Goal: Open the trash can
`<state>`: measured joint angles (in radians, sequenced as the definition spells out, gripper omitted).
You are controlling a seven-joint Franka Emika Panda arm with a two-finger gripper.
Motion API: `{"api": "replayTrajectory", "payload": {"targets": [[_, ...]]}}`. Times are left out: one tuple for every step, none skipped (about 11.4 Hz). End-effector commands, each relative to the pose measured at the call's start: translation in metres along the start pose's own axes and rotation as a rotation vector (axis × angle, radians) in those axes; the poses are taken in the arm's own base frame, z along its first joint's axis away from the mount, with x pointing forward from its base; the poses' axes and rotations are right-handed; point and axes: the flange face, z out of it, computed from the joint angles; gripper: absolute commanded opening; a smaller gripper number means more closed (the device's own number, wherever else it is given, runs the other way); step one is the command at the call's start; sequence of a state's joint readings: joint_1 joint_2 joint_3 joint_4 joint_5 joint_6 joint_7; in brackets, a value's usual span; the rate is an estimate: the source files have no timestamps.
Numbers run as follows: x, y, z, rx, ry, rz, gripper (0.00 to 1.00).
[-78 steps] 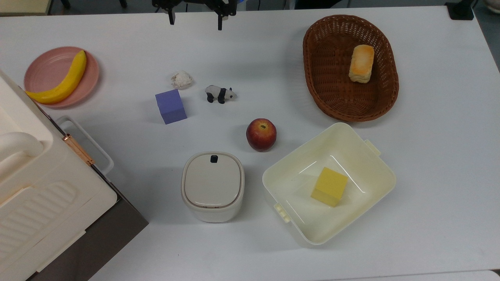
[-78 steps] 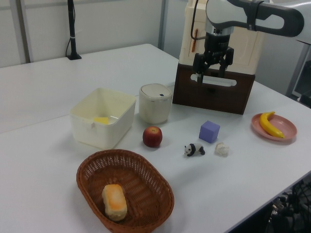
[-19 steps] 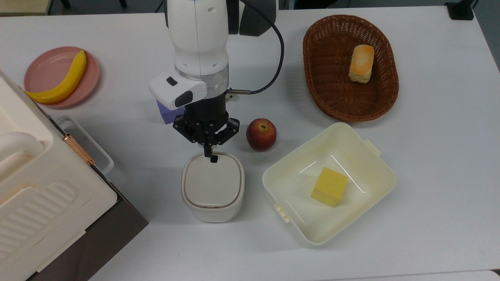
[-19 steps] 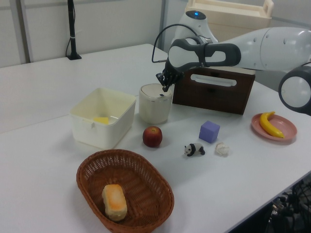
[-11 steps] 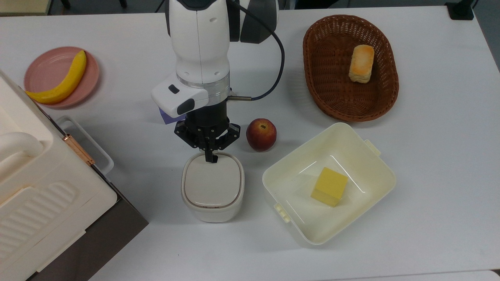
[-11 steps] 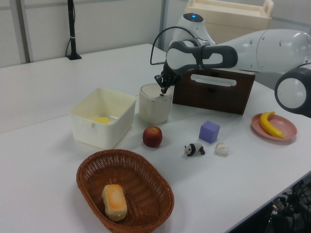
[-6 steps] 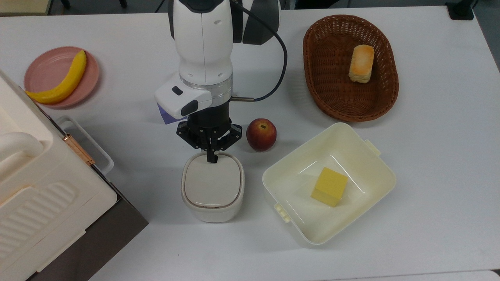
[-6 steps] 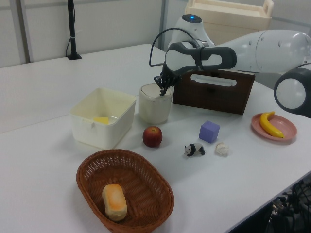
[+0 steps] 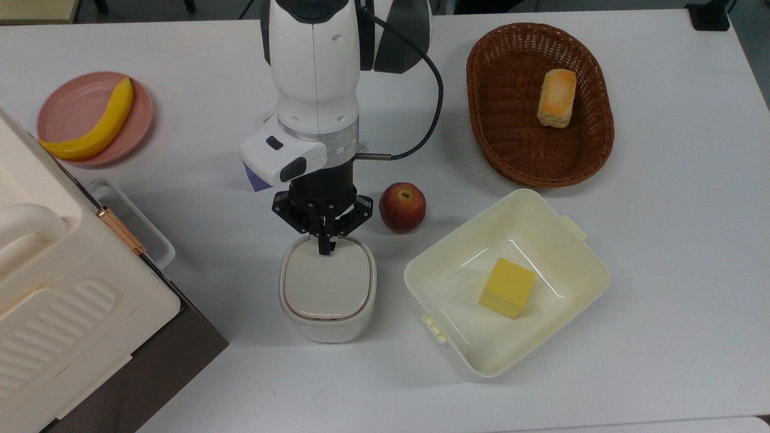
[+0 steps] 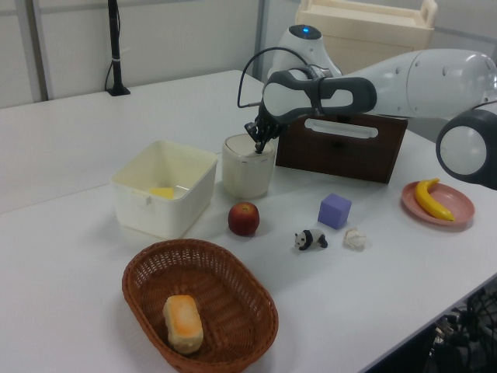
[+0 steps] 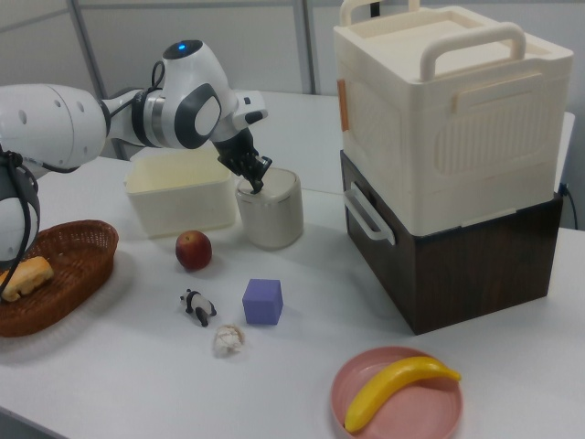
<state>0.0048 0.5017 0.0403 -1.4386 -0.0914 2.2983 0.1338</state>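
A white surface (image 9: 662, 240) carries everything, with the trash can (image 9: 328, 288) near its middle as the landmark. The largest thing is the cream box (image 11: 448, 110) with a handle, stacked on a dark brown base (image 11: 457, 265), on the top view's left of the can. The white arm (image 9: 313, 72) reaches down over the can from the top view's upper side. A wicker basket (image 9: 493, 144) holding a bread roll (image 9: 556, 97) lies well away, toward the top view's upper right. An open cream tub (image 9: 577, 282) with a yellow block (image 9: 507, 287) inside stands just beside the can on the top view's right. A pink plate (image 9: 66, 108) with a banana (image 9: 96, 129) sits far off at the top view's upper left. An apple (image 9: 402, 207) lies near the can's upper right corner in the top view. The fingers (image 9: 325, 245) are pressed together, their tips at the lid's edge nearest the arm; the lid lies flat and closed.
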Motion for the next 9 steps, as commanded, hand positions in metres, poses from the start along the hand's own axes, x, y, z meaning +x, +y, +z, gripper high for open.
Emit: {"api": "replayTrajectory", "payload": {"targets": [[0.0044, -0.0036, 0.0016, -0.019, 0.029, -0.033, 0.00], [0.0033, -0.0047, 0.0059, -0.025, 0.024, -0.040, 0.00], [0.0033, -0.0047, 0.0060, -0.026, 0.024, -0.041, 0.00], [0.0033, -0.0047, 0.0060, -0.026, 0.024, -0.041, 0.00], [0.0025, -0.0062, 0.0060, -0.024, 0.022, -0.044, 0.00], [0.0023, -0.0088, 0.0058, -0.022, 0.023, -0.048, 0.00], [0.0019, -0.0087, 0.0065, -0.028, 0.022, -0.054, 0.00], [0.0019, -0.0087, 0.0065, -0.031, 0.022, -0.056, 0.00], [0.0016, -0.0098, 0.0075, -0.032, 0.021, -0.061, 0.00]]}}
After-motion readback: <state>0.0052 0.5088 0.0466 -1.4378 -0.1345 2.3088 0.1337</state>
